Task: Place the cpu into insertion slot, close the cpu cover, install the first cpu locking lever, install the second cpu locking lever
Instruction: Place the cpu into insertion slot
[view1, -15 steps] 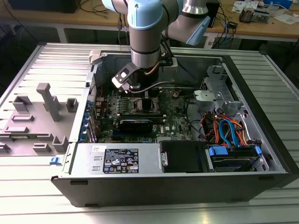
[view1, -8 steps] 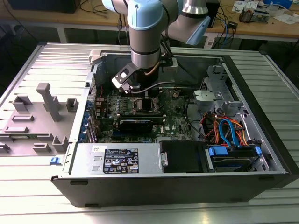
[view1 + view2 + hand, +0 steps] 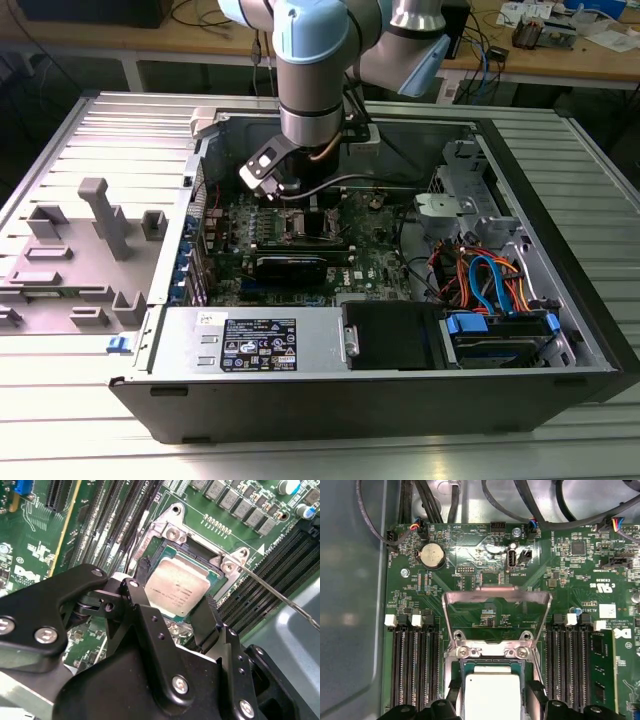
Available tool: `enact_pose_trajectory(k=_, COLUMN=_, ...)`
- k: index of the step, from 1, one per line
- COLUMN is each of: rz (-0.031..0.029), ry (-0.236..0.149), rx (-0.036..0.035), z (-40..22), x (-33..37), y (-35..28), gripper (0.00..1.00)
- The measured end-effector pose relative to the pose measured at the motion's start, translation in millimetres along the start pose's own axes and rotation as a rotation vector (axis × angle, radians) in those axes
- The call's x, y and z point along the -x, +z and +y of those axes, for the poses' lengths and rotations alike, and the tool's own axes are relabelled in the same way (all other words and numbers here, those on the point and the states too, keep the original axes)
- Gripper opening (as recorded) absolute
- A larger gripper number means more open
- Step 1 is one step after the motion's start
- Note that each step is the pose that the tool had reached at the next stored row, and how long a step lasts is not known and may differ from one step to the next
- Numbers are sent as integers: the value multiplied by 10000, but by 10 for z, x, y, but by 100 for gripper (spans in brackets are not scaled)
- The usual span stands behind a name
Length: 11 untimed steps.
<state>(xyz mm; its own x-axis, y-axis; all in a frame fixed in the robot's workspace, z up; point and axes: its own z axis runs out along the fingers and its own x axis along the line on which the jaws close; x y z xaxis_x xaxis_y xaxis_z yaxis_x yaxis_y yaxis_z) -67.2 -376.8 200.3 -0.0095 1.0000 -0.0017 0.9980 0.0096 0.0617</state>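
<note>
While the cpu cover [image 3: 496,598] stands raised to keep the insertion slot [image 3: 170,530] open, the cpu [image 3: 176,582] sits in it, centre of the second wrist view, straddled by the gripper [image 3: 176,586], pinching or not we cannot tell

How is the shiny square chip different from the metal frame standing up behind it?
The small flat square silver-grey cpu lies flat at the dark square insertion slot; the thin silver metal-frame cpu cover stands raised, open. The cpu is solid; the cpu cover has a big window showing the green circuit board through it. Both are silvery and squarish.
</note>
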Motion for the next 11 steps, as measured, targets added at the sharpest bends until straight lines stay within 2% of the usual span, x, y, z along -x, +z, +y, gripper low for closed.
enact_pose_trajectory(k=6, rz=-1, ry=2, rx=3, z=4, x=0, y=-69, gripper=62)
enact_pose_trajectory(k=8, rz=-2, ry=1, rx=2, z=7, x=0, y=-122, gripper=62)
enact_pose_trajectory(k=11, rz=-1, ry=1, rx=2, z=10, x=0, y=-170, gripper=62)
